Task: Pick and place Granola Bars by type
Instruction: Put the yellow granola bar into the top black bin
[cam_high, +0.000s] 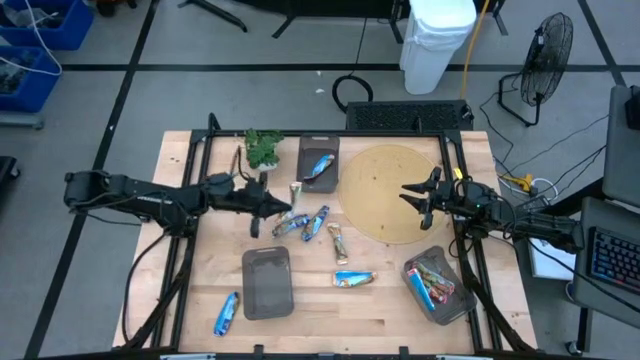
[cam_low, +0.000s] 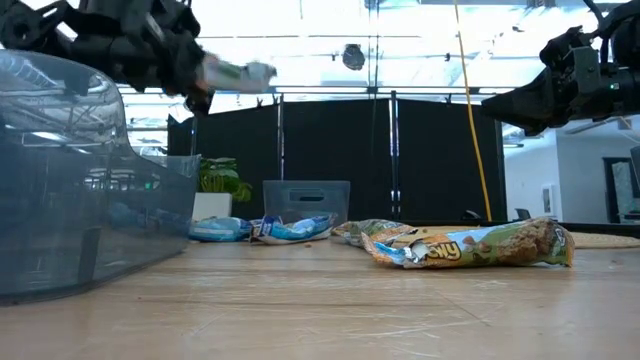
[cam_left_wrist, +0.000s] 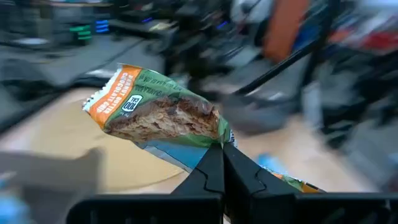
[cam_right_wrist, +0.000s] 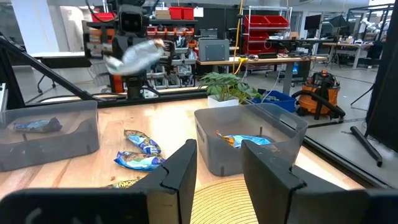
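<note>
Wooden desk boards carry three grey bins and scattered granola bars (cam_high: 312, 222). Clamped fully shut on one end of a green-and-orange wrapped bar (cam_left_wrist: 163, 116), the left gripper (cam_left_wrist: 222, 163) holds it aloft above the desk's middle, near the blue-bar bin (cam_high: 318, 163) at the far edge. Judging by type, it likely belongs elsewhere; carry it level and release low. The right gripper (cam_right_wrist: 216, 163) hovers half-open, empty, over the round mat (cam_high: 385, 190).

A green-and-orange granola bar (cam_left_wrist: 163, 115) sits between black fingers (cam_left_wrist: 211, 177), blue bars (cam_high: 314, 222) lie on the pale wooden desk (cam_high: 390, 310), beside dark grey bins (cam_high: 266, 282).
</note>
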